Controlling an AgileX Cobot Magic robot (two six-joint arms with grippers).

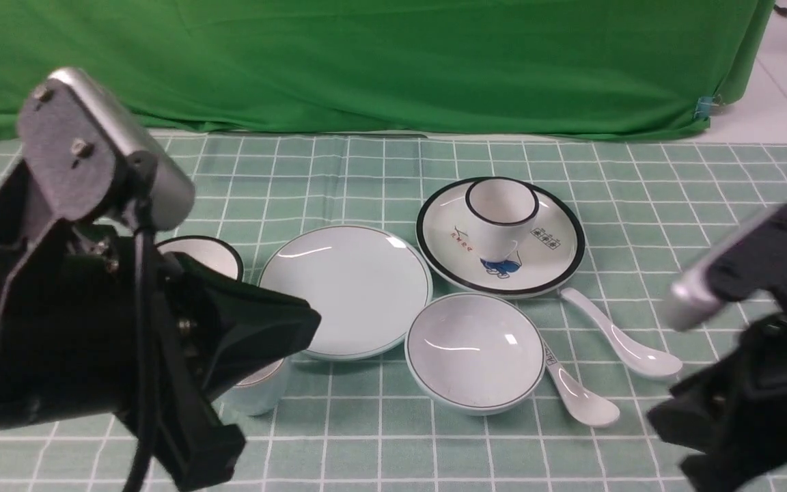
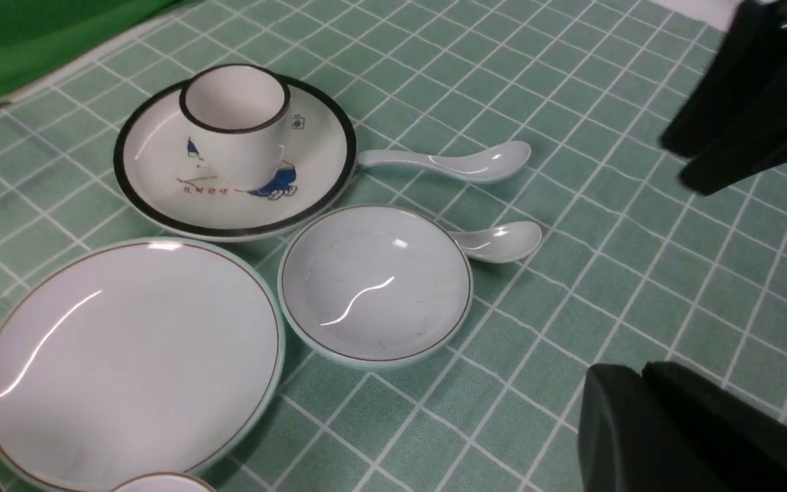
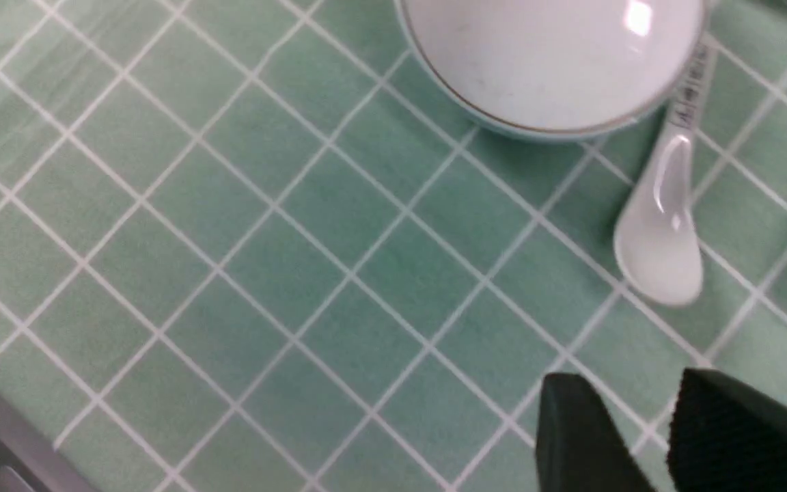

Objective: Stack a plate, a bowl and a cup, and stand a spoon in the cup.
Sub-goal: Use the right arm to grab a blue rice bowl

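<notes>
Left gripper (image 2: 639,372): seen closed, its two fingers pressed together with nothing held between them; no dish is touched.
Right gripper (image 3: 632,386): seen partly open, a strip of the checked tablecloth (image 3: 229,273) showing between the fingers; nothing is gripped.
Plate (image 1: 346,290): laid flat and empty ahead of the left gripper; in the front view its near edge is overlapped by that gripper's tip.
Bowl (image 1: 475,352): set upright and empty ahead of both grippers, just beside the plate on the right gripper's side; whether the two rims touch cannot be told.
Cup (image 1: 257,393): stood upright close under the left gripper, by which it is partly hidden in the front view.
Spoon (image 1: 612,335): laid flat, hollow side up, nearer the right gripper than the left, its scoop turned towards that gripper and its handle reaching to the black-rimmed plate (image 1: 550,263).
Marked spoon (image 3: 660,253): laid just ahead of the right gripper's fingers, its handle against the bowl's rim.
Black-rimmed cup (image 1: 501,219): stood on the black-rimmed plate, beyond the bowl from both grippers.
Black-rimmed bowl (image 1: 209,253): partly hidden behind the left arm.
</notes>
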